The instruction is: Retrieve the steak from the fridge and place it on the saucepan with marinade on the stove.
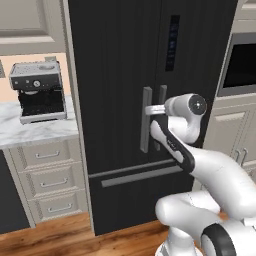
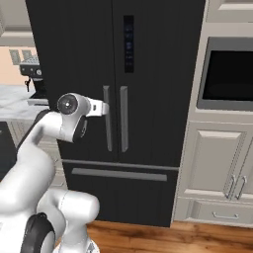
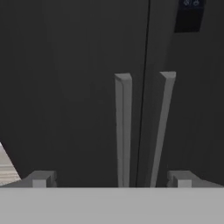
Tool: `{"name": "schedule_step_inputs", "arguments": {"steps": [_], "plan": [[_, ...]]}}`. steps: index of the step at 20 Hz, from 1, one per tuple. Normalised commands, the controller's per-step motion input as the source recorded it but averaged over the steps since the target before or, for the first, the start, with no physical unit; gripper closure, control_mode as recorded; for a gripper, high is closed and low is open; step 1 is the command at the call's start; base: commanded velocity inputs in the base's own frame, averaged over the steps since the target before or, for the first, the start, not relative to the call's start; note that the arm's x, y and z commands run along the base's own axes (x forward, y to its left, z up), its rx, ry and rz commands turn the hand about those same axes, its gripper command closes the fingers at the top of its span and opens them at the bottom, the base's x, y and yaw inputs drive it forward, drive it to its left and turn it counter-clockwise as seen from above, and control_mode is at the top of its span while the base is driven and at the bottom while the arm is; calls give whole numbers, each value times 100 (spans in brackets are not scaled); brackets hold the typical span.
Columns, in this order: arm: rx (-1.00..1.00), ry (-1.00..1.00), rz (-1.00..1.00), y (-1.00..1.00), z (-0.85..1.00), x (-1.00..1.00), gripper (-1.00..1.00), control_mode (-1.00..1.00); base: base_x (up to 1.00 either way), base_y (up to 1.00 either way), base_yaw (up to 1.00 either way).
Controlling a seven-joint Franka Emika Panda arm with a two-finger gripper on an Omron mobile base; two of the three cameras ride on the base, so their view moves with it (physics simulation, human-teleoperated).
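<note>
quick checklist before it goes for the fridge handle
1. Fridge doors shut: ok, both closed.
2. Gripper open: ok, fingertips spread wide.
3. Left door handle lined up between the fingertips: ok, roughly centred.
4. Gripper touching the handle: cannot tell; base views put it right at the bars.
5. Right door handle outside the grasp: not ok, it also sits between the fingertips.
6. Steak inside: cannot tell, doors hide it.
</note>
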Motion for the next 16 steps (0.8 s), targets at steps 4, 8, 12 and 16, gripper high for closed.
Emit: {"name": "schedule_step_inputs", "arguments": {"steps": [4,8,12,16], "plan": [[0,-7,0,0,-6,69,-100,-100,0,0,0],[0,-1,1,-7,-1,62,-100,-100,0,0,0],[0,0,1,-6,-1,68,-100,-100,0,0,0],[0,0,2,-2,-4,75,-100,-100,0,0,0]]}}
